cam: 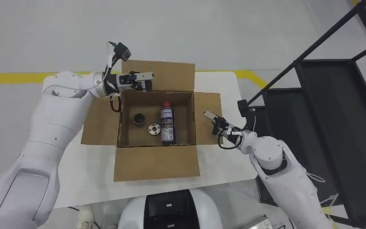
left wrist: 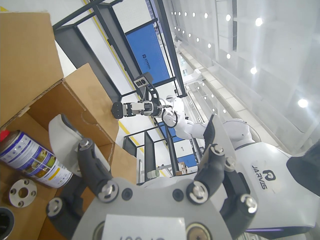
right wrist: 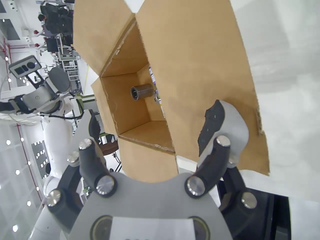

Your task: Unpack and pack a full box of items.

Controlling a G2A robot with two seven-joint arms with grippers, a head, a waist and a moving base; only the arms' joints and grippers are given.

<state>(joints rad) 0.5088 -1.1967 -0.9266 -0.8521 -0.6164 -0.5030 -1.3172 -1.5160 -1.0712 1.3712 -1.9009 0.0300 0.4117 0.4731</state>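
Three things lie in the bottom of the open cardboard box (cam: 157, 163), which sits mid-way across the white tabletop (cam: 91, 166) with all four brown flaps folded outward, their torn edges a bit ragged. One is a spray can (cam: 167, 123), a smooth cylinder on its side right of the box's middle, with its red cap toward the far wall and a blue and white label. Just beside it on the left is one flat metal flange (cam: 153, 129), a dull silver disc with a central bore and small bolt holes round it. Further left stands one short dark metal sleeve (cam: 139, 119), a hollow tube with its open end up. The left hand (cam: 148, 81) hangs at the box's far left corner, fingers spread apart and holding nothing. The right hand (cam: 211, 118) is over the right flap, fingers likewise apart and empty.
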